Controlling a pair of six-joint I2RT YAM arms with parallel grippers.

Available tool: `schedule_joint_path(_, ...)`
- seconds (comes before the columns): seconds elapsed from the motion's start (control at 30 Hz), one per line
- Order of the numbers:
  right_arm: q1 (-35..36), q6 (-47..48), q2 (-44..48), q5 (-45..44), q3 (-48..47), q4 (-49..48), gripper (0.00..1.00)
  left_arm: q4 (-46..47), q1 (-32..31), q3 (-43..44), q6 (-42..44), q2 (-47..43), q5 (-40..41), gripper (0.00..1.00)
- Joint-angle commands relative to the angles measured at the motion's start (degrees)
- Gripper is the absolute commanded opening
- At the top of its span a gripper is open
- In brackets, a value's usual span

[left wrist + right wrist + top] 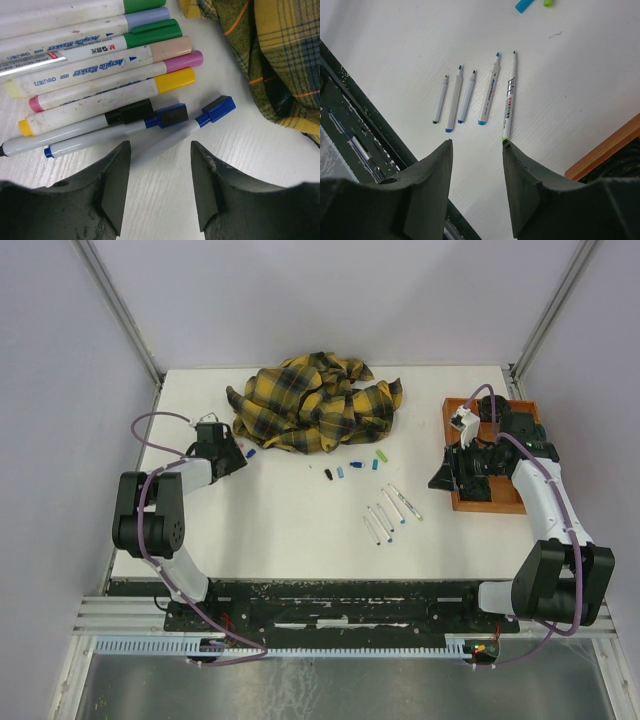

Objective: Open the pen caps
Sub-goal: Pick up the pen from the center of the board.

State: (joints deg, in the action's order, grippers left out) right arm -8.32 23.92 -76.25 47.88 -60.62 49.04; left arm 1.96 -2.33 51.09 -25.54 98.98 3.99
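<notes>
The left gripper (160, 150) is hovering with its dark fingers parted and empty over a thin white pen (175, 134) wearing a blue plastic cap (218, 109) beside the yellow-and-black plaid cloth (280, 55), while the right gripper (477, 145) is hanging likewise unclenched above five uncapped white pens (466, 96).

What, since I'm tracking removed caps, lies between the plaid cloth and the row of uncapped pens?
The top view shows loose pen caps there, black, blue and green, scattered on the white table.
</notes>
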Motion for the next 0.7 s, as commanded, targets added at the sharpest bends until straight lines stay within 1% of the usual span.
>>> schedule_joint_path(0.0, -0.13, 0.95, -0.23, 1.69, -1.72, -0.06, 0.52, -1.87, 0.13, -1.39, 1.72, -1.07, -4.3, 0.56)
schedule_joint_path(0.13, -0.12, 0.95, -0.48, 1.93, -1.85, 0.09, 0.52, -0.47, 0.04, -4.52, 1.13, -3.25, -8.3, 0.54)
schedule_joint_path(0.23, -0.15, 1.05, -0.77, 2.04, -1.91, 0.25, 0.52, -0.12, -0.27, -5.14, 1.01, -2.8, -11.24, 0.53)
schedule_joint_path(0.33, -0.12, 1.12, -0.87, 2.05, -2.01, 0.41, 0.52, -0.44, -0.79, -4.55, 1.19, -1.54, -11.92, 0.48)
schedule_joint_path(0.43, -0.16, 1.13, -0.9, 2.04, -2.07, 0.41, 0.52, -3.41, -2.01, -2.01, 2.11, 0.45, -8.59, 0.46)
schedule_joint_path(0.53, -0.12, 1.28, -0.93, 2.04, -2.1, 0.44, 0.52, -8.32, -3.47, 1.34, 2.8, 2.79, -3.43, 0.46)
schedule_joint_path(0.57, -0.19, 1.29, -1.01, 2.04, -2.13, 0.55, 0.52, -10.12, -4.37, 2.31, 3.38, 3.37, -0.18, 0.45)
schedule_joint_path(0.63, -0.17, 1.31, -0.93, 2.03, -2.12, 0.53, 0.52, -11.58, -5.32, 2.87, 3.89, 3.66, 2.58, 0.44)
schedule_joint_path(0.67, -0.14, 1.3, -0.92, 2.03, -2.1, 0.53, 0.52, -12.47, -5.76, 3.12, 4.18, 3.82, 4.21, 0.42)
